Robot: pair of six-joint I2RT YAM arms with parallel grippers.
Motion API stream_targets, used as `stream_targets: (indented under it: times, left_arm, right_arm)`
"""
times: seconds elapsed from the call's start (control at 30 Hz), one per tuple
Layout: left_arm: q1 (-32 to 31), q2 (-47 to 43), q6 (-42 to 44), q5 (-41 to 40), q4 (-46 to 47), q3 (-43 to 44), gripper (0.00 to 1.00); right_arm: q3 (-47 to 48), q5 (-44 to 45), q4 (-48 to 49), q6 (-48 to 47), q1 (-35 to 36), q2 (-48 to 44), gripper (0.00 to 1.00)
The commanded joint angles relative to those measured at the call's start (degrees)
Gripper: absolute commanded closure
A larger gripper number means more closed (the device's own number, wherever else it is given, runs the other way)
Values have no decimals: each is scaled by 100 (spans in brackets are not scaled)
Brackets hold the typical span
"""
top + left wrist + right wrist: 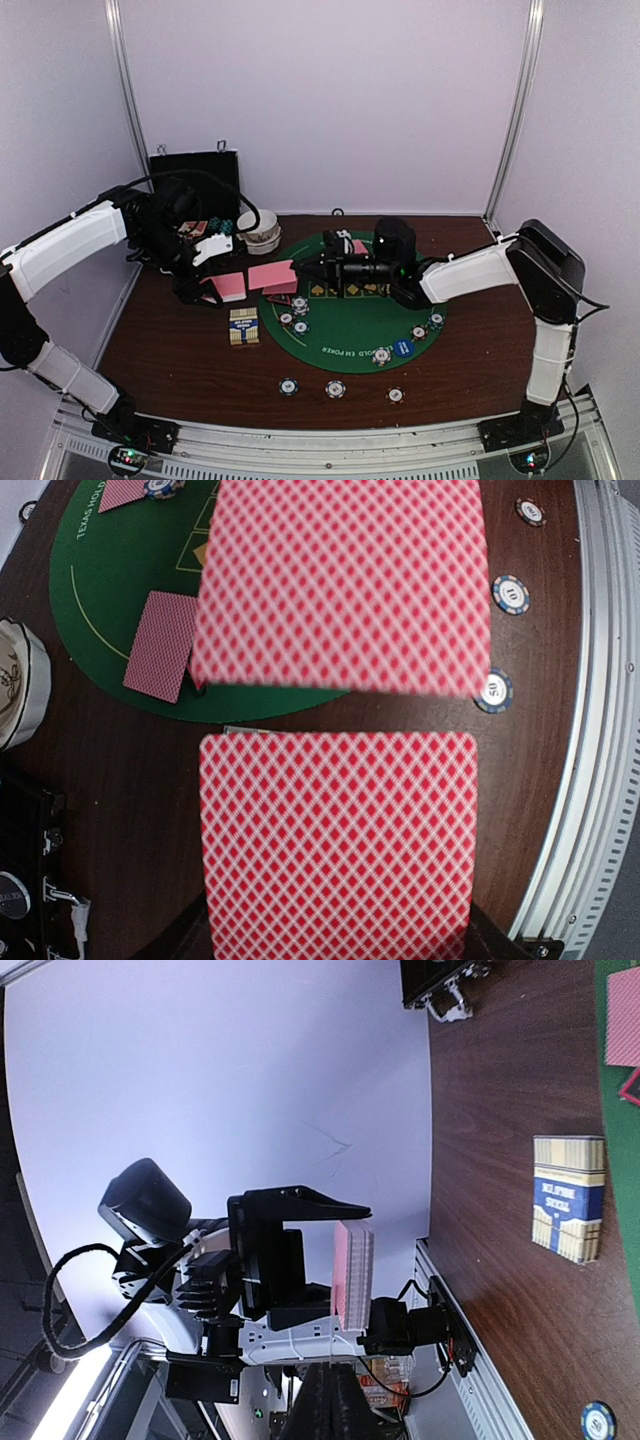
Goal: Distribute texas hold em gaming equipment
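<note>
My left gripper [215, 287] is shut on a deck of pink-backed playing cards [229, 285], held above the table left of the green mat. The deck [335, 840] fills the lower left wrist view and shows edge-on as a deck [353, 1275] in the right wrist view. My right gripper [303, 268] is shut on a single pink card [272, 275] just beside the deck; this card [340, 580] looks blurred. Its dark fingers [335, 1400] meet at the frame's bottom. Striped poker chips [300, 308] and a blue button [403, 348] lie on the mat. Three chips [335, 388] lie near the front edge.
The round green mat [350, 325] also carries cards [358, 246] at its far side. A card box [243, 326] lies left of the mat. White bowls [262, 232] and an open black case [195, 180] stand at the back left.
</note>
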Motion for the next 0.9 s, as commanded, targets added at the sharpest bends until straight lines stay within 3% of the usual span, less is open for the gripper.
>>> stream_targets:
  times: [0.0,0.23,0.4,0.53,0.73,0.87]
  left_arm:
    - [20,-124,130,9,119,-19,100]
    - [20,-140,131,28,62,16,100]
    - [20,-130,109,63,8,89,100]
    - [20,-123,111,78,-25,121,100]
    - [20,-114,103,73,-59,168,100]
    - [20,-107,103,85,-56,165,100]
  right_arm:
    - [-667,-35,95,-199,-411,-701,100]
    - [-2153,-456,-1075,-1216,-1297,-1530,100]
    - [-2169,-572,-3750,-2887,-1691,-2065,100]
    - [-1950,-474,-5193,-3884,-1888,-2192,100]
    - [-1788,-418,-5919,-4493,-1987,-2045,100]
    - [-1744,-368,-5909,-4629,-1991,-1865,100]
